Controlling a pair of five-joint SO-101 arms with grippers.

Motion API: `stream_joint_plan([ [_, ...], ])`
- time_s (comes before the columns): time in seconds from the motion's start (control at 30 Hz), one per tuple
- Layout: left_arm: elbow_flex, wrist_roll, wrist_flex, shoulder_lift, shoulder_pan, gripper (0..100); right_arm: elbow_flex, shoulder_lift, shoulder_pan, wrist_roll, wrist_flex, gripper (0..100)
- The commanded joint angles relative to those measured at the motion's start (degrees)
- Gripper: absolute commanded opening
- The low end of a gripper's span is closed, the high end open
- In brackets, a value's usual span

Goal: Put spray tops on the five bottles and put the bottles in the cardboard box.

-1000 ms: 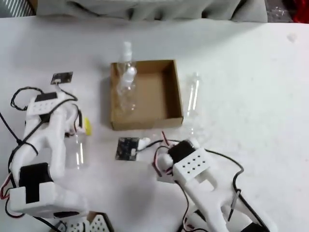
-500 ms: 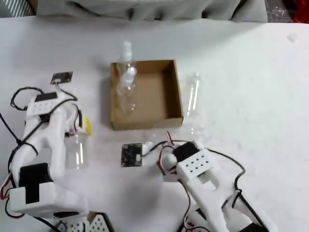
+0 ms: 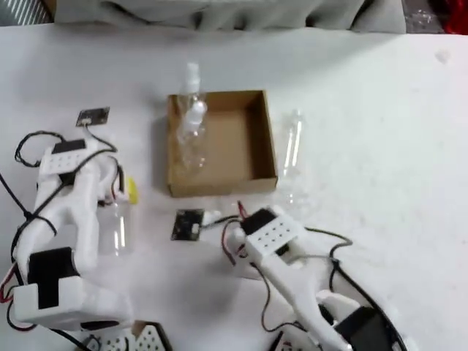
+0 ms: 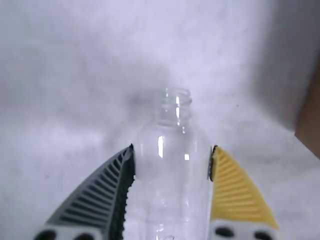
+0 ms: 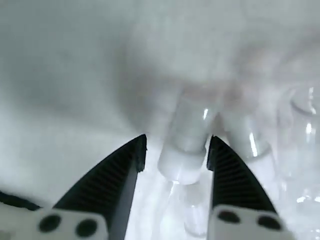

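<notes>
Two grippers to report, left one first. My left gripper (image 4: 172, 152) is closed on a clear bottle (image 4: 172, 185). The grey jaw and the yellow jaw each press one side of its shoulder, and the bottle sits squarely between them. Its threaded neck (image 4: 176, 104) projects past the jaw tips, open-mouthed. Out beyond the yellow jaw I see a brown edge of the cardboard box (image 4: 311, 117), well apart from the tips.

From the high view, the cardboard box (image 3: 219, 187) lies to the right of my left gripper and ahead of my right one. A capped bottle (image 3: 194, 121) with a white spray top is inside it against the wall nearer the left jaws. A second capped bottle (image 3: 191, 77) shows at the far rim; I cannot tell whether it stands inside or behind.

My right gripper (image 5: 178, 142) has its jaws part open, straddling a white spray top (image 5: 181, 167). The spray top lies between the tips, with a gap showing on one side. I cannot tell whether the other jaw touches it. Blurred clear bottles (image 5: 305, 125) lie off to one side of these jaws.

An uncapped bottle (image 3: 292, 146) sits just beside the box's outer wall, ahead of the right jaws.
</notes>
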Motion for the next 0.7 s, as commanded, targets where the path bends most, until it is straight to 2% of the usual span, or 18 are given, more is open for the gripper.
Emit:
stream_joint_plan([
  [0.0,-2.4,0.0,-1.6,0.2,-0.7,2,-3.4,2.3,-0.3,-1.1,-0.7,17.3],
  [0.1,-2.4,0.0,-1.7,0.2,-0.7,2,-4.7,4.8,0.7,-1.1,-0.7,12.7],
  [0.2,-2.3,0.0,-2.3,0.2,-0.7,2,-6.7,6.6,2.8,-1.1,-0.7,0.5],
  [0.27,-1.8,0.0,-2.7,0.2,-0.7,2,-7.4,6.9,4.3,-1.1,-0.7,3.2],
  [0.47,-1.5,0.0,-3.2,0.0,-0.7,2,-9.0,4.8,8.9,-2.4,0.7,1.5],
  [0.67,-1.8,0.2,-2.1,-0.4,-1.5,2,-15.1,-5.4,11.6,-13.6,13.8,1.5],
])
